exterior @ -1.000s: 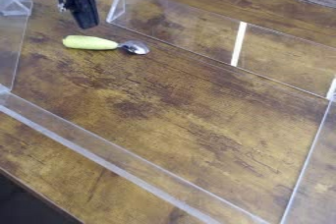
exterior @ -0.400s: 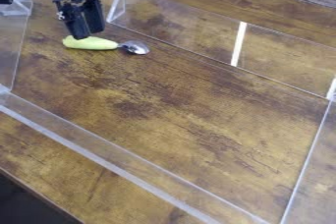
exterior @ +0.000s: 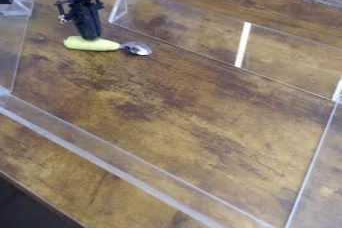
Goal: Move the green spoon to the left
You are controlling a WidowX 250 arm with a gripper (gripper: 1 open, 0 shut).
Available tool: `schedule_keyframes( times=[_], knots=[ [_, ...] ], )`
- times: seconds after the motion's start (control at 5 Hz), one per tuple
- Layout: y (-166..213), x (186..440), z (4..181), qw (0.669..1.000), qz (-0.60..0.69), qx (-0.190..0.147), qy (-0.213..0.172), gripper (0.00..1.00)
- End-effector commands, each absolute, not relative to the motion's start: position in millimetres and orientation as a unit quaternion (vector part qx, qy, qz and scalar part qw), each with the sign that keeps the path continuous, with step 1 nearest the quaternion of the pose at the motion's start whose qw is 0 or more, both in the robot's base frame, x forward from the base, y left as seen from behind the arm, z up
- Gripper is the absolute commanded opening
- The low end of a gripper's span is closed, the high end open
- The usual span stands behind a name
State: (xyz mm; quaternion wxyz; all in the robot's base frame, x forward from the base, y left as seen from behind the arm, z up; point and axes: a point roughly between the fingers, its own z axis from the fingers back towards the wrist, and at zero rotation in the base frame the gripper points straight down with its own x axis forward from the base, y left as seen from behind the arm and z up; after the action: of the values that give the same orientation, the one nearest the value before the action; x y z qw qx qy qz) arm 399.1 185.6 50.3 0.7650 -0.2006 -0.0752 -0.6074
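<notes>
The green spoon (exterior: 99, 44) lies flat on the wooden table at the upper left. Its yellow-green handle points left and its silver bowl (exterior: 138, 49) points right. My black gripper (exterior: 86, 32) reaches down from the top left, and its tips meet at the middle of the handle. The fingers look closed together. The tips hide whether they pinch the handle or only rest on it. The spoon is still on the wood.
Clear acrylic walls fence the wooden table (exterior: 187, 102): a back panel (exterior: 201, 32) right behind the spoon, a low front rail (exterior: 94, 157) and a panel on the right (exterior: 318, 162). Another clear piece (exterior: 11, 2) stands at the far left.
The gripper came down onto the spoon's handle, spread its fingers on the way, and now has them together. The spoon lies where it was.
</notes>
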Motion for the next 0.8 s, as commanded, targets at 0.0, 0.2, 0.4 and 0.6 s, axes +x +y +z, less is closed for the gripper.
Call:
schedule_keyframes(
  times=[0.0, 0.2, 0.4, 0.6],
  knots=[
    [186, 397, 84.4, 0.777, -0.601, -0.164, -0.09, 0.0],
    [180, 395, 92.3, 0.784, -0.593, -0.162, -0.09, 0.0],
    [182, 399, 114.4, 0.769, -0.612, -0.163, -0.085, 0.0],
    [188, 404, 121.8, 0.737, -0.648, -0.174, -0.079, 1.0]
  ],
)
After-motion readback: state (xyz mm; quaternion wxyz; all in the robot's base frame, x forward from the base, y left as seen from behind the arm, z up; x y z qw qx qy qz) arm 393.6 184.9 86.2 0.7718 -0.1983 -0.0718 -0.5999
